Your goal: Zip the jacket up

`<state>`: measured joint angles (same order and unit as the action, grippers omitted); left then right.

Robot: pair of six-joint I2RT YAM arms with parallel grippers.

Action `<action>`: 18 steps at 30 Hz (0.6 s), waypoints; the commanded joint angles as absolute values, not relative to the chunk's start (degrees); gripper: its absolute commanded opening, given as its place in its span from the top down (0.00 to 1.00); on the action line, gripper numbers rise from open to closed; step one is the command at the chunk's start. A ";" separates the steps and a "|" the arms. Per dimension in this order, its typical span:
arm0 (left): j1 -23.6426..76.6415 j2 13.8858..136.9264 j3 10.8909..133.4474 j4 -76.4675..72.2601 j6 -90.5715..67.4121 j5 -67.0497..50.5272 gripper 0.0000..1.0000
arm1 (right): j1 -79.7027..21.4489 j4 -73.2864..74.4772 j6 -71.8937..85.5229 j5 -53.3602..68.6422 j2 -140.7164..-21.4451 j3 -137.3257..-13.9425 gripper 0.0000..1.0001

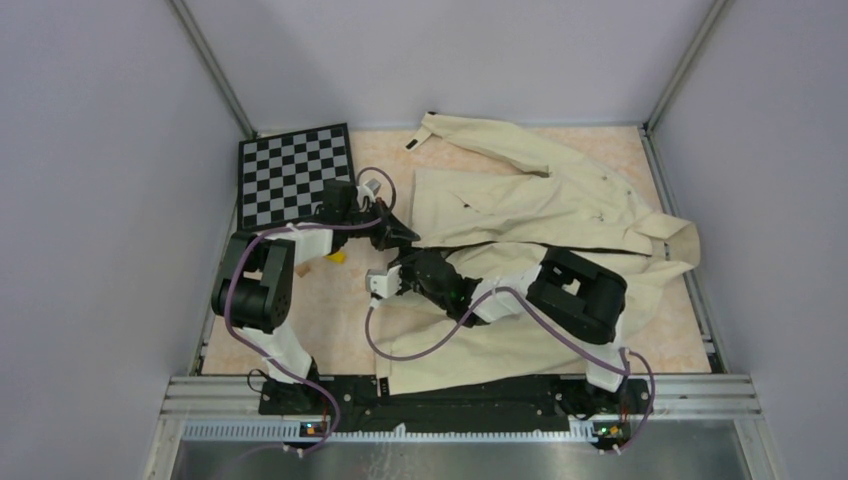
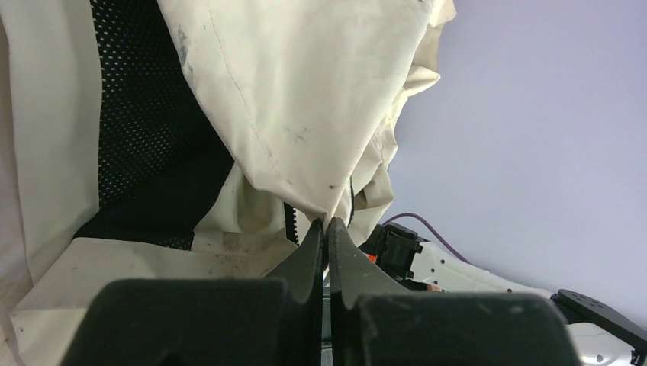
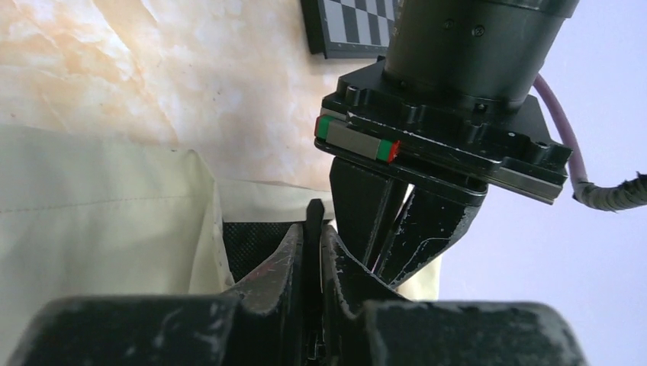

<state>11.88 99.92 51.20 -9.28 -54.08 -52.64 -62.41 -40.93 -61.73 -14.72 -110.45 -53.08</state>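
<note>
Cream jacket [image 1: 560, 200] spread right of checkerboard [image 1: 295, 170], hem end nearest board. Hem cloth pinched by left gripper [image 2: 326, 229], fully closed. Thin dark strip, judged zipper edge, clamped by right gripper [image 3: 313, 229], nearly closed. Cloth judged soft, light, limp; best gripped at zipper ends and kept taut.

A robotics lab cell: plain lilac walls [image 1: 90, 150] in an aluminium frame [image 1: 213, 70], a checkerboard [image 1: 295, 170] on the marbled desk [image 1: 340, 295], a metal rail [image 1: 700, 395] in front.
</note>
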 commanded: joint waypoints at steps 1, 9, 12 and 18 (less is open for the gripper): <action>11.87 98.81 50.83 -9.40 -53.50 -53.17 1.00 | -63.00 -50.10 -63.80 -19.62 -110.01 -54.16 0.98; 11.53 100.57 53.44 -5.94 -49.48 -52.78 1.00 | -56.63 -58.74 -45.40 9.71 -99.01 -41.44 1.00; 11.28 100.95 54.41 -4.52 -47.81 -52.60 1.00 | -53.81 -65.02 -38.19 17.68 -97.64 -38.63 1.00; 11.07 101.66 55.19 -4.27 -46.50 -53.56 1.00 | -49.63 -77.52 -26.95 24.13 -97.68 -34.44 1.00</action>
